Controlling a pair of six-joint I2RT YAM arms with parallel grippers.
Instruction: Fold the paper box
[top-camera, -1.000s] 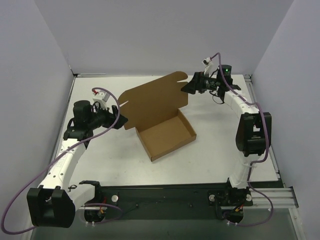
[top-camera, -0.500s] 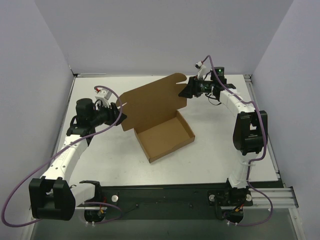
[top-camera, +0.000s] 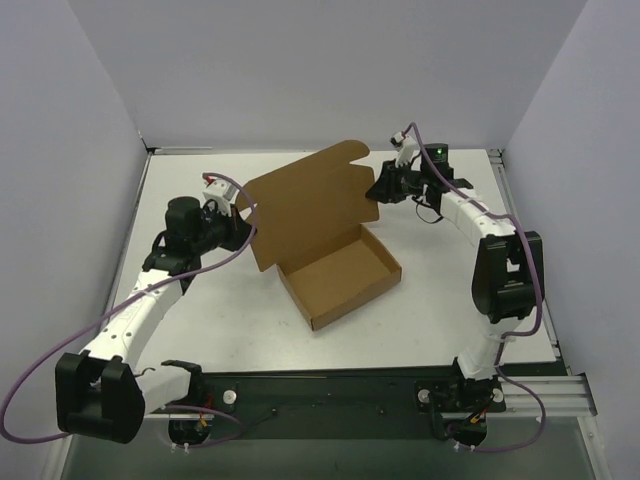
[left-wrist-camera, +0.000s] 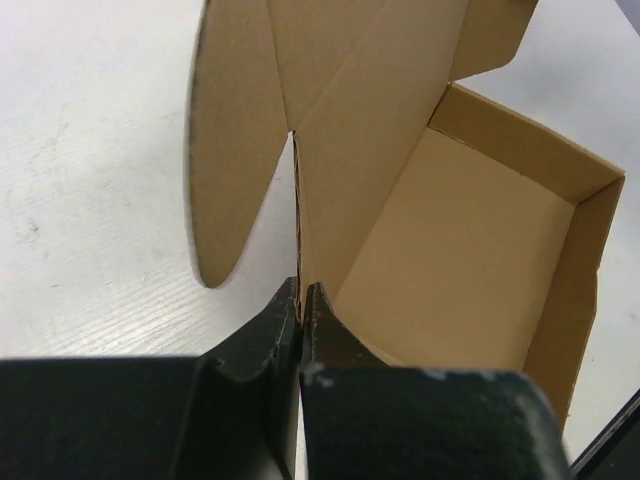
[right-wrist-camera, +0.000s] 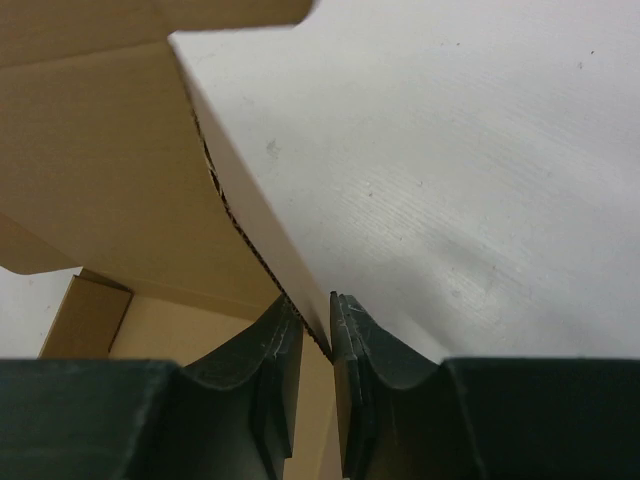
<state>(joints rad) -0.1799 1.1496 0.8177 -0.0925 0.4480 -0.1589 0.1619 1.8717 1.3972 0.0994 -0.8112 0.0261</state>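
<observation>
The paper box (top-camera: 345, 275) is a shallow brown cardboard tray in the middle of the table, with its lid (top-camera: 305, 205) standing up at the back. My left gripper (top-camera: 245, 228) is shut on the lid's left edge; in the left wrist view the gripper (left-wrist-camera: 302, 290) pinches that thin edge, beside a rounded flap (left-wrist-camera: 225, 150) and the tray's inside (left-wrist-camera: 460, 230). My right gripper (top-camera: 378, 190) is at the lid's right edge. In the right wrist view that gripper (right-wrist-camera: 315, 305) straddles the cardboard edge (right-wrist-camera: 250, 235), with a narrow gap still showing on one side.
The white table (top-camera: 200, 330) is ringed by pale walls at the left, back and right. A black rail (top-camera: 330, 385) with both arm bases runs along the near edge. Purple cables loop off each arm.
Both grippers closed in on the lid's side edges: the left went from open to shut on it, and the right narrowed. The lid leans further back, and the tray slid slightly right and nearer.
</observation>
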